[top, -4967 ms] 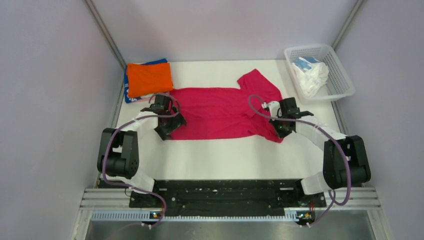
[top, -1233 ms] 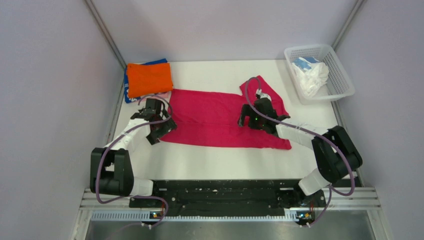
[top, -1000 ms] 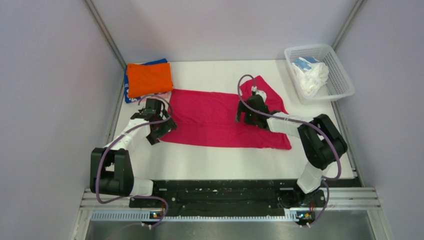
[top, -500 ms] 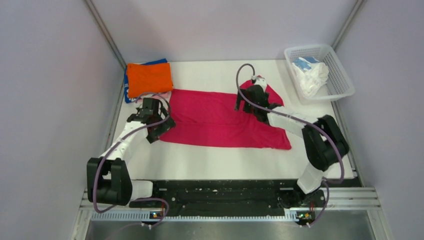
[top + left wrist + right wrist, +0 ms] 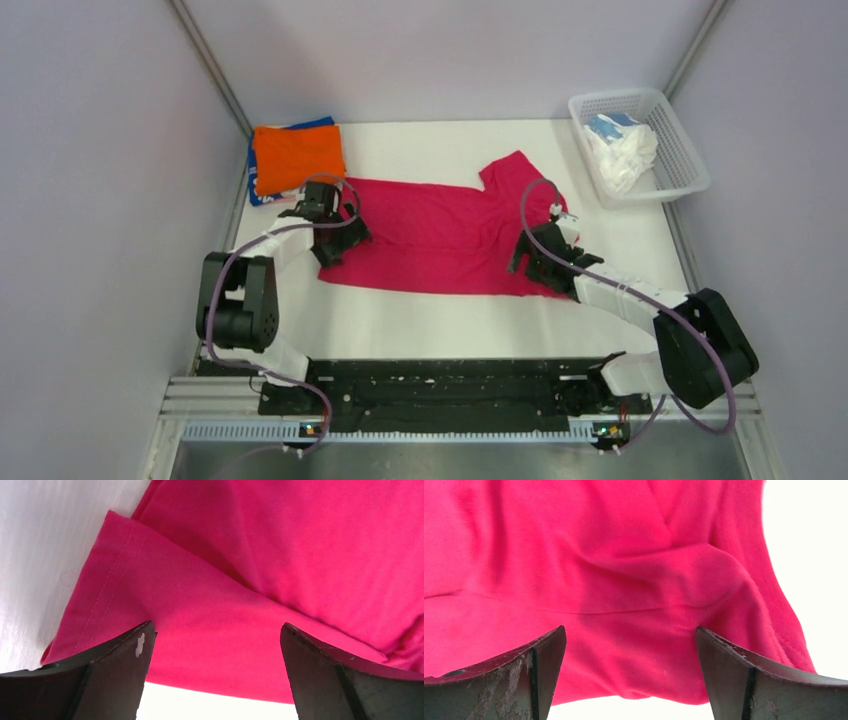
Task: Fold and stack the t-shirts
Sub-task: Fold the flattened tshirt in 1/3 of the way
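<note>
Pulling back from the far sleeve (image 5: 515,172), where it was half a second ago, the right gripper (image 5: 530,262) now sits over the crimson shirt's (image 5: 430,235) 4 o'clock corner, while the left gripper (image 5: 328,228) has slid inward onto the 9 o'clock hem. Both wrist views show the fingers spread wide with cloth lying slack beneath, nothing pinched. The shirt lies flat across the middle of the table (image 5: 420,325), its sleeve splayed toward 1 o'clock. Each gripper seems posted at one end so the two can lift the near edge together for a fold. The orange shirt (image 5: 297,157) sits folded at 10 o'clock; a white shirt (image 5: 622,150) fills the basket (image 5: 690,170) at 2 o'clock.
</note>
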Available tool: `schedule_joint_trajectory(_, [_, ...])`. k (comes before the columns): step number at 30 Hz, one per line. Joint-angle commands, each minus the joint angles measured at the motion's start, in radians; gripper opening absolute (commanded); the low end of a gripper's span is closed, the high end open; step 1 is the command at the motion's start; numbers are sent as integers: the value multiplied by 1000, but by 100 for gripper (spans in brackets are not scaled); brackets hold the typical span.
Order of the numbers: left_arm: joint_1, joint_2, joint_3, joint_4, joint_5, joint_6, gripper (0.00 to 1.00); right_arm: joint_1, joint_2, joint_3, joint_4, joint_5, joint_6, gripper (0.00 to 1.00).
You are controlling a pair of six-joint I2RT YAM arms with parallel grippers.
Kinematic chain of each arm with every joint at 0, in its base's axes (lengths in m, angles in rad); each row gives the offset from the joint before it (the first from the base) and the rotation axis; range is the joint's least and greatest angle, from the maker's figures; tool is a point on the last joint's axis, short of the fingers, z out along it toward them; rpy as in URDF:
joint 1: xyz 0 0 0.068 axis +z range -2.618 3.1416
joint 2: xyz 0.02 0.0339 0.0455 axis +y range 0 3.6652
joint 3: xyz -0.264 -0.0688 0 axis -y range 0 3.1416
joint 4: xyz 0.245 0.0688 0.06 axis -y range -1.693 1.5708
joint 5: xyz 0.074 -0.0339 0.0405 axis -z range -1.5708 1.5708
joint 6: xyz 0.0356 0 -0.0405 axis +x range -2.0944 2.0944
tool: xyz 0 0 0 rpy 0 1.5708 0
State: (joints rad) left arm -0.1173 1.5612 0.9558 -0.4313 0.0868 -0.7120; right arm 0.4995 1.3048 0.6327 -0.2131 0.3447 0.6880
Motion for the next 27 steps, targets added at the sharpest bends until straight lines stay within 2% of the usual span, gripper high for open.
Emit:
schedule_joint_trajectory(1, [-1,62,13,35,-13,-8,98,-33,40,-46,15,61,108,99])
schedule_joint_trajectory(7, [-1,-62,-169,4,-57,-11,98,-36,-7,-111,-140,76,205,99])
schedule_joint_trajectory(13, [-7,-286,-412,2,-25,-73,99,-36,-242,-236,-263,18,300,99])
schedule_joint_trajectory(17, [-19,-411,-507,16,9,-106,99,-36,-371,-270,-279,27,284,99])
schedule_joint_trajectory(22, [-22,-467,-458,-16,5,-103,99,-36,-436,-218,-293,54,161,99])
schedule_joint_trajectory(27, [-22,-451,-290,-83,-37,-64,99,-36,-433,-58,-322,156,70,99])
